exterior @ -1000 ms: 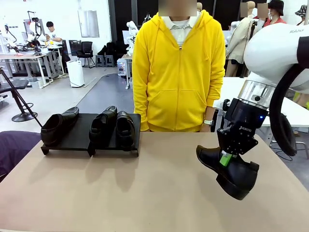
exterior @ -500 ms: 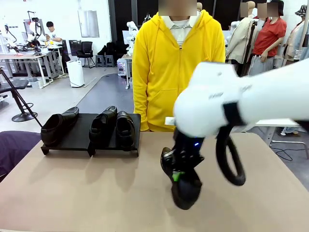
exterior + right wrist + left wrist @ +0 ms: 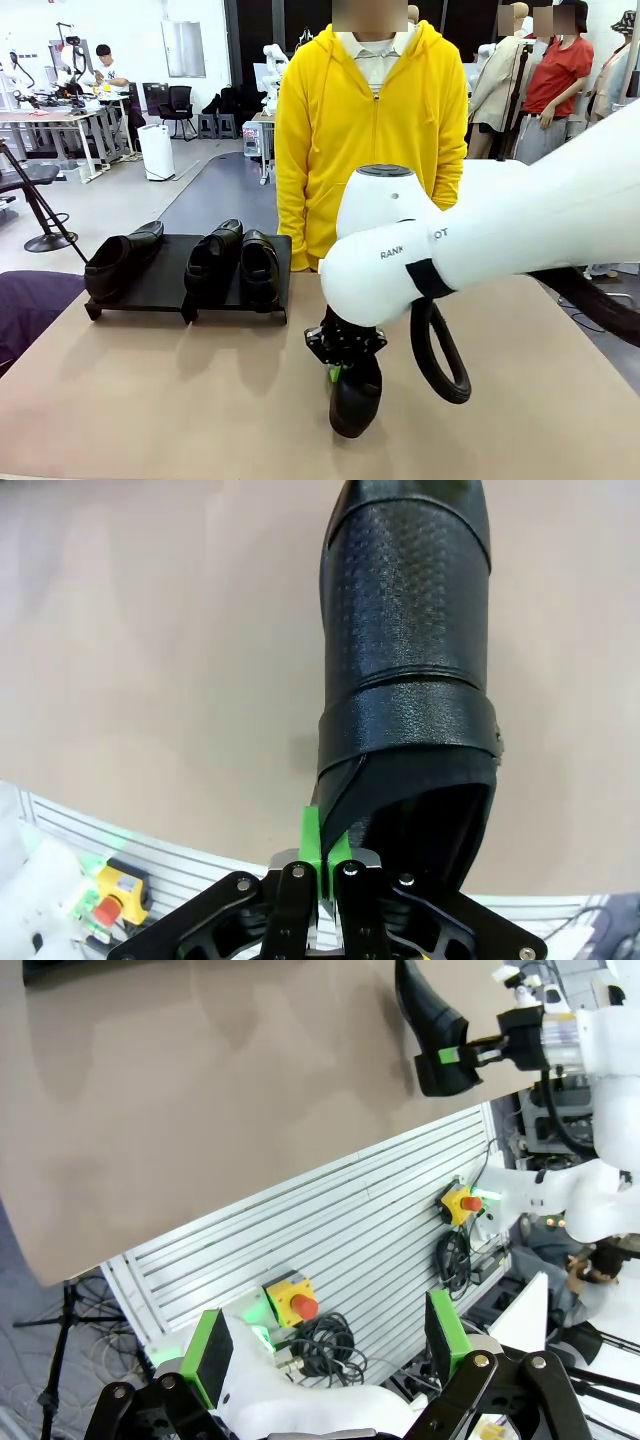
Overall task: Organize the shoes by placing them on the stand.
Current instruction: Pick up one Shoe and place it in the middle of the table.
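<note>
Right claw point(image 3: 322, 865) pinched on the rim of the fourth shoe point(image 3: 355, 392), green pads squeezing the side wall of the opening; shoe hangs with its toe toward the far side over the tabletop point(image 3: 150, 400) near the front-centre, whether it touches I can't tell. Bare tabletop all round it, with open room between it and the stand point(image 3: 160, 285) at the far left edge. Stand holds three shoes: one point(image 3: 120, 260) on the left platform, leaving a free slot beside it, and two point(image 3: 235, 262) side by side on the right platform. Person in a yellow hoodie point(image 3: 370, 140) stands at the far edge. Left claw point(image 3: 330, 1345) spread wide, holding nothing, off the tabletop's near edge.
</note>
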`<action>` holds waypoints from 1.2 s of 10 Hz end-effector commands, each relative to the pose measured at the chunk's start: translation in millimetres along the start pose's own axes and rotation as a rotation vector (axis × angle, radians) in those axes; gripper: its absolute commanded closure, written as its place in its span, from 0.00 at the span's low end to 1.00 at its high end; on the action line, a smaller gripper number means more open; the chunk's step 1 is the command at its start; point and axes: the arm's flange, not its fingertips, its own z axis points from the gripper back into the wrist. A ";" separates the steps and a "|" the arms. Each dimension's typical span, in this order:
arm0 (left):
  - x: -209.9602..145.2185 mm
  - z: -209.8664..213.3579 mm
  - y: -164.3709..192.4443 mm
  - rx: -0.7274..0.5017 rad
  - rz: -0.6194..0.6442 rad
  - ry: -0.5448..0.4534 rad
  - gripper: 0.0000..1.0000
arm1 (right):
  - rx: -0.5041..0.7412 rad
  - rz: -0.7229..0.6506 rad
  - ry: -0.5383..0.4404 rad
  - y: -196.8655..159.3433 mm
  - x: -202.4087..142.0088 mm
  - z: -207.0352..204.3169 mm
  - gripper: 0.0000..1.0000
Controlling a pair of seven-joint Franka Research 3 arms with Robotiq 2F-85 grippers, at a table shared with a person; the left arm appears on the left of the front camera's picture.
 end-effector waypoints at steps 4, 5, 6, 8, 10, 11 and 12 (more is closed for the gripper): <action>0.4 0.5 1.2 -0.009 -0.010 -0.010 0.00 | 0.061 0.027 0.064 18.6 23.7 -17.2 1.00; 0.4 0.5 1.2 -0.009 -0.010 -0.010 0.00 | 0.071 0.039 0.069 17.6 23.2 -17.7 0.49; 0.4 0.5 1.2 -0.009 -0.010 -0.010 0.00 | 0.065 0.048 0.098 16.1 23.2 -16.9 0.00; 0.4 0.5 1.2 -0.009 -0.010 -0.010 0.00 | 0.058 0.071 0.093 15.3 17.7 -5.7 0.00; 0.4 0.5 1.2 -0.009 -0.010 -0.010 0.00 | 0.123 0.142 0.094 4.2 7.1 32.5 0.00; 0.4 0.5 1.2 -0.009 -0.010 -0.010 0.00 | 0.123 0.143 0.046 -11.2 -1.8 64.3 0.00; 0.4 0.5 1.2 -0.009 -0.010 -0.010 0.00 | 0.131 0.132 0.037 -38.9 -14.2 100.0 0.00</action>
